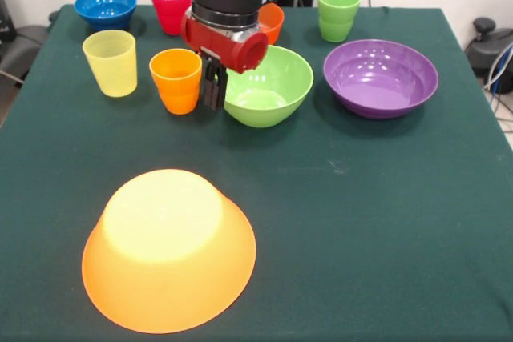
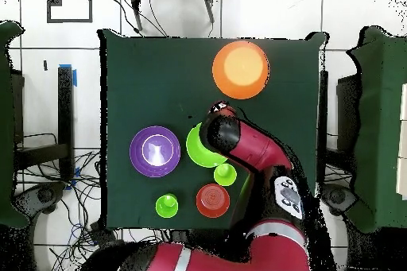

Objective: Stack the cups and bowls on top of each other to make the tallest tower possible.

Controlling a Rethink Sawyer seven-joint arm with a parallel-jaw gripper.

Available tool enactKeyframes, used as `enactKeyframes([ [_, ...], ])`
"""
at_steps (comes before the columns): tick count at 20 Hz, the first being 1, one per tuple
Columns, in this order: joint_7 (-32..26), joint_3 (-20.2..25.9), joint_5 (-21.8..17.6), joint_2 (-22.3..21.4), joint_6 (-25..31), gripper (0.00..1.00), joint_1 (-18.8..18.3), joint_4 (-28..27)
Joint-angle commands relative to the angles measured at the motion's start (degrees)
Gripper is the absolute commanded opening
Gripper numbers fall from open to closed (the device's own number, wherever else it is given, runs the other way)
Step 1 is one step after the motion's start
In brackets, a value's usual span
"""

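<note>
The very large orange bowl [image 1: 168, 262] lies upside down at the table's near side; it also shows in the overhead view [image 2: 240, 69]. My gripper [image 1: 212, 86] hangs low between the orange cup [image 1: 176, 79] and the left rim of the lime green bowl [image 1: 268, 86]. The yellow cup [image 1: 111, 62] stands left of the orange cup. The purple bowl [image 1: 381, 78] sits at the right. Along the far edge are the blue bowl [image 1: 106, 7], the red cup [image 1: 171, 6], the small orange-red bowl [image 1: 272, 20], partly hidden behind the arm, and two nested green cups [image 1: 338, 12].
In the overhead view the arm [image 2: 254, 152] covers the table's right rear part and hides several cups. The purple bowl [image 2: 154, 151] and the green bowl [image 2: 197, 150] lie side by side. The dark green table [image 1: 361, 222] ends near the orange bowl.
</note>
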Motion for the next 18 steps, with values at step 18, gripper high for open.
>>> enactKeyframes([
  [18, 5.2, 4.6, -2.5, -2.0, 5.4, 0.00, 1.6, 3.3],
])
